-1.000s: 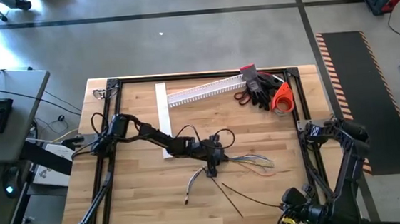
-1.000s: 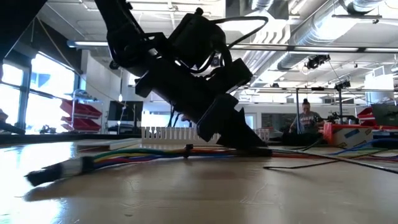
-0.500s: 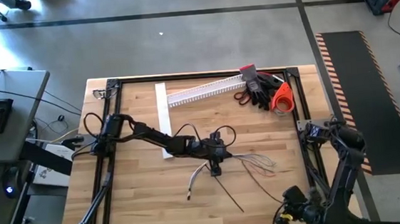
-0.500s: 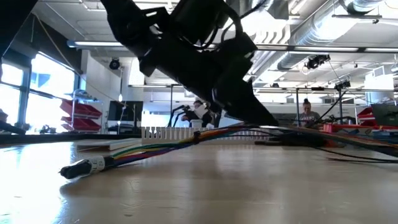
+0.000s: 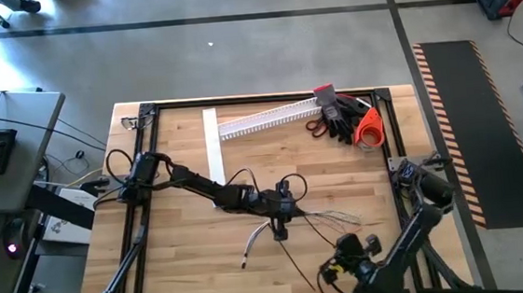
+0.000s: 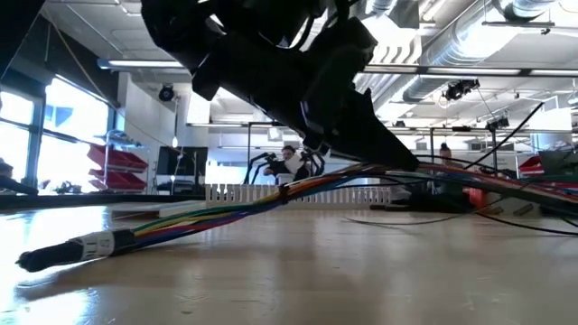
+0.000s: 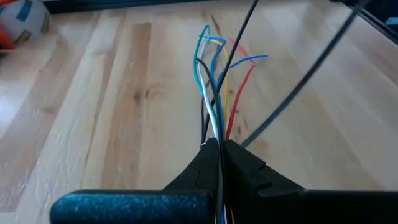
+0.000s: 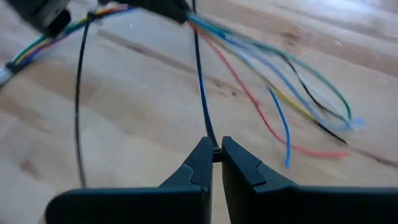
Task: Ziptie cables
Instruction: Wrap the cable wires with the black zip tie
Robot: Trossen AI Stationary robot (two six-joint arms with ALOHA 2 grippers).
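Your work surface is a pale butcher-block table (image 5: 186, 255) of glued wood strips, edged by a black metal frame, standing on a grey concrete floor. Take the white slotted channel (image 5: 267, 119) near the far edge as your landmark: a long, comb-toothed plastic piece, with a flat white strip (image 5: 212, 146) running from its left end toward you. Just to its right lie dark fabric gloves (image 5: 339, 117) and an orange rounded object (image 5: 369, 129).

The cables (image 5: 316, 217), thin wires in blue, green, red, yellow and black insulation, sit nearer to you than the channel, roughly mid-table. Your left gripper (image 7: 219, 145) has its dark, tapered fingers pressed together on the bundle, the loose ends fanning out beyond the tips. The other end, with a pale connector (image 6: 107, 243), trails down onto the wood.

Your right gripper (image 8: 216, 151), nearest you and well away from the channel, has its fingers closed on one of the zipties (image 8: 200, 87), a thin stiff black strip rising toward the bundle.
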